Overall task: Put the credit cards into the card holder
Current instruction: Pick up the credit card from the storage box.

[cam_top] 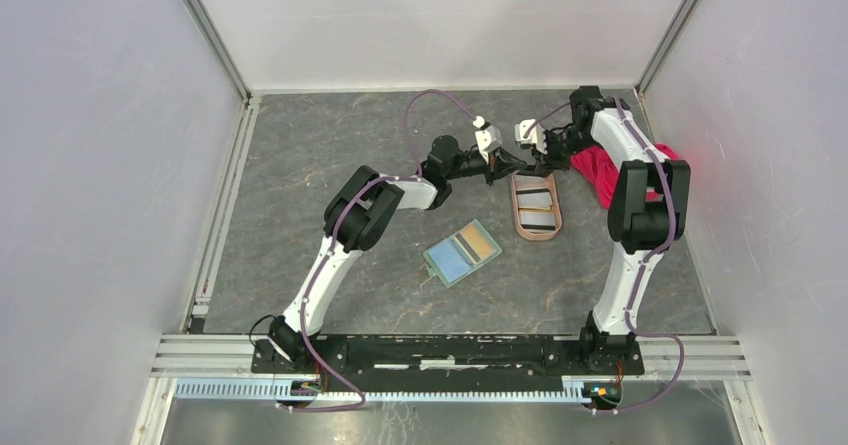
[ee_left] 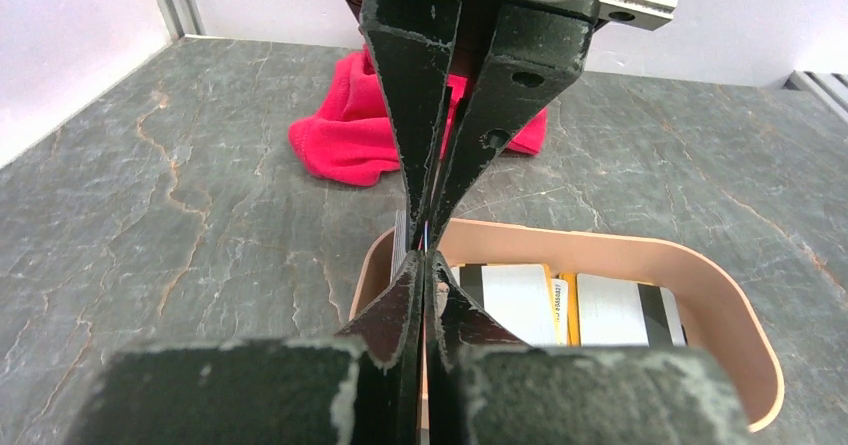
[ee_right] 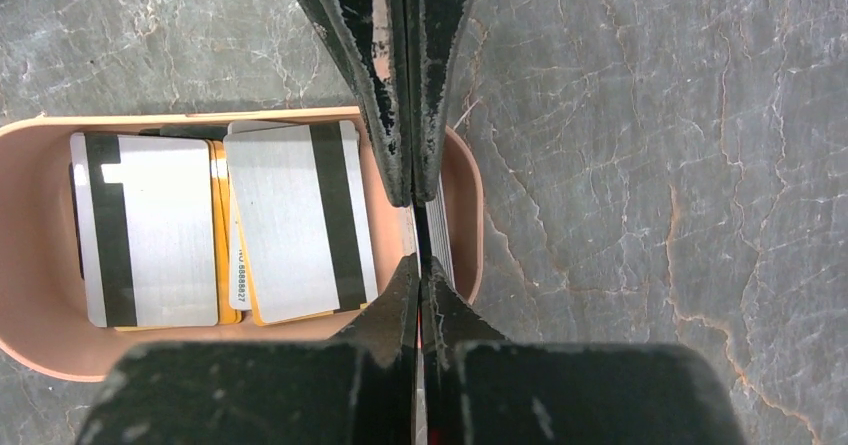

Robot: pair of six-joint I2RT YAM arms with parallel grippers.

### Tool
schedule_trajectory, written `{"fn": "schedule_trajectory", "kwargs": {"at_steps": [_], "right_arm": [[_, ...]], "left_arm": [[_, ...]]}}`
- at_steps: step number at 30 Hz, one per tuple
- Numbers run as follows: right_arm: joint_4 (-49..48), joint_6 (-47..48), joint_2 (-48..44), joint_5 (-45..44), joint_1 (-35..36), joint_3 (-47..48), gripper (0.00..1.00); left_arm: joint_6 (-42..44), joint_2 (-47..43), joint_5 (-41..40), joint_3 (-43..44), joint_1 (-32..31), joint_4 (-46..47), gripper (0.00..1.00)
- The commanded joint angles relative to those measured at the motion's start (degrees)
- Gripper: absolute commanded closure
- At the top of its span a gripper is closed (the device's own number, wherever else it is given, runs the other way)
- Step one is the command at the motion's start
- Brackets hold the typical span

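Note:
The held credit card (ee_left: 400, 240) stands edge-on above the far end of the pinkish tray (cam_top: 519, 220). Both grippers pinch it from opposite sides. My left gripper (ee_left: 425, 265) is shut on it, and so is my right gripper (ee_right: 420, 265); the card shows there as a thin striped sliver (ee_right: 438, 240). In the top view the left gripper (cam_top: 497, 168) and right gripper (cam_top: 528, 147) meet. More whitish, dark-striped cards (ee_right: 150, 230) over yellow-orange ones lie in the tray (ee_right: 30, 265). The open green card holder (cam_top: 452, 261) lies nearer the arms' bases, with an orange card (cam_top: 482, 245) on its right half.
A red-pink cloth (cam_top: 600, 170) lies bunched beside the right arm at the back right, also seen behind the tray (ee_left: 350, 145). White walls and metal rails close in the grey stone-patterned table on three sides.

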State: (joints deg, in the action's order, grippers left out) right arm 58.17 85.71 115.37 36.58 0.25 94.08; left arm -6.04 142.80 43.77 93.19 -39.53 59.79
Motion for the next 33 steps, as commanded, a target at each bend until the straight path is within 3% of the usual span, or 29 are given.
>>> {"fn": "schedule_trajectory", "kwargs": {"at_steps": [1,4,9,14,19,24,33], "right_arm": [[9.5,8.8,2.3,7.1,0.1,5.2,1.0],[8.3,6.4,3.3,6.2,0.1,6.4,1.0],[9.7,7.2,3.3,5.9,0.1,6.9,1.0],[13.6,10.6,3.0,5.9,0.1,7.2,1.0],[13.7,10.6,2.3,6.0,0.1,6.1,1.0],[13.6,10.4,1.0,6.4,0.1,4.6,1.0],[13.5,8.7,-1.4,6.4,0.1,2.0,1.0]], "left_arm": [[-4.5,1.2,-0.7,2.5,0.2,1.4,0.98],[-6.6,1.5,-1.9,2.3,0.5,3.2,0.94],[-11.2,0.7,-3.7,0.3,0.8,8.7,0.65],[-12.8,-1.4,-3.7,-1.1,0.8,10.6,0.49],[-13.0,-4.8,-5.2,-4.7,1.1,11.8,0.39],[-13.5,-9.1,-8.5,-10.2,2.2,11.6,0.36],[-6.4,-20.1,-13.3,-21.8,2.4,6.4,0.23]]}}
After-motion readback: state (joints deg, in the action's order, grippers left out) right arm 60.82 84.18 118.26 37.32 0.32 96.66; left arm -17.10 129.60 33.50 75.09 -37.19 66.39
